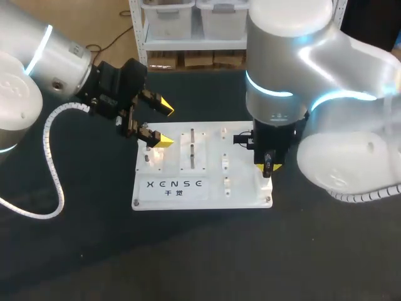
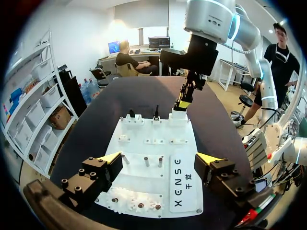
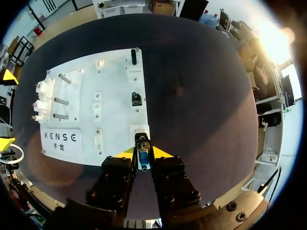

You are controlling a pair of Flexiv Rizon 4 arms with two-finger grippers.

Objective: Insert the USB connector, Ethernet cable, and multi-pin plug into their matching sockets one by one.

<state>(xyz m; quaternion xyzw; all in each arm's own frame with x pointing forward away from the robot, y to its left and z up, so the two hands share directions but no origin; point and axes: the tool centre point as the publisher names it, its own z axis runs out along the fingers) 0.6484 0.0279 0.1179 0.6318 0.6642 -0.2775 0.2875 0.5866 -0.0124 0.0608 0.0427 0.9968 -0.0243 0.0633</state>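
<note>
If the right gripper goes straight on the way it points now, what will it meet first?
Most likely the white socket block at the white board's corner, just ahead of the blue multi-pin plug held in the right gripper; the gap is unclear.

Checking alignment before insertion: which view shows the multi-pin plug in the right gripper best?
Right wrist view: the multi-pin plug sits close between the right gripper's fingers. In the head view the gripper mostly hides it; in the left wrist view it is far and small.
</note>
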